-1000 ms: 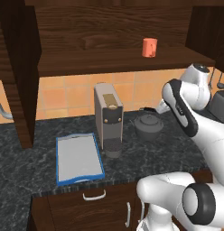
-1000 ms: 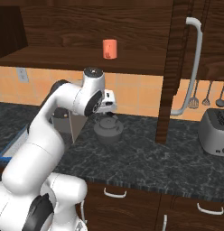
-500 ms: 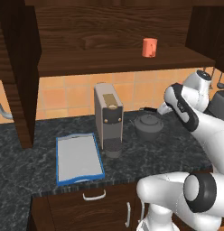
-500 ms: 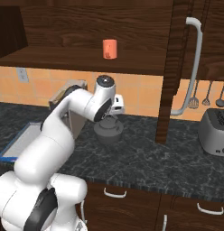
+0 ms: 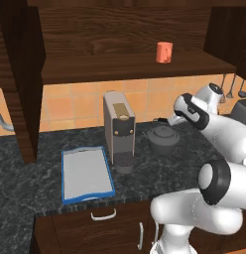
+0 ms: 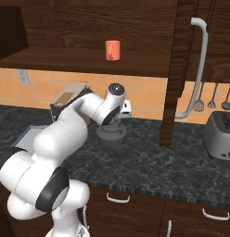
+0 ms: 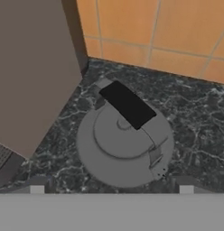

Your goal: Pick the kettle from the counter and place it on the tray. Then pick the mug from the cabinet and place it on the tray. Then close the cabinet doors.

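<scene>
The squat dark grey kettle [image 7: 125,149] with its black arched handle [image 7: 128,104] stands on the speckled counter [image 6: 149,157], just right of the coffee machine. My gripper [image 7: 111,188] hangs directly above it, open, fingertips [image 7: 37,189] wide apart on either side and touching nothing. From the side the hand [image 6: 116,121] sits close over the kettle [image 6: 111,135]. The blue-rimmed tray [image 5: 87,173] lies bare on the counter left of the machine. The orange-red mug [image 5: 164,51] stands on the shelf of the open cabinet [image 5: 95,64].
The tall beige-grey coffee machine [image 5: 120,131] stands between tray and kettle. Both cabinet doors are swung open: one at left [image 5: 21,74], one at right with a long silver handle [image 6: 199,69]. A toaster [image 6: 221,134] and hanging utensils [image 6: 212,97] are at far right.
The arm has swung forward and lowered, bringing the hand from beside the kettle to right over it. The jaws have stayed open; kettle, mug and tray have not moved.
</scene>
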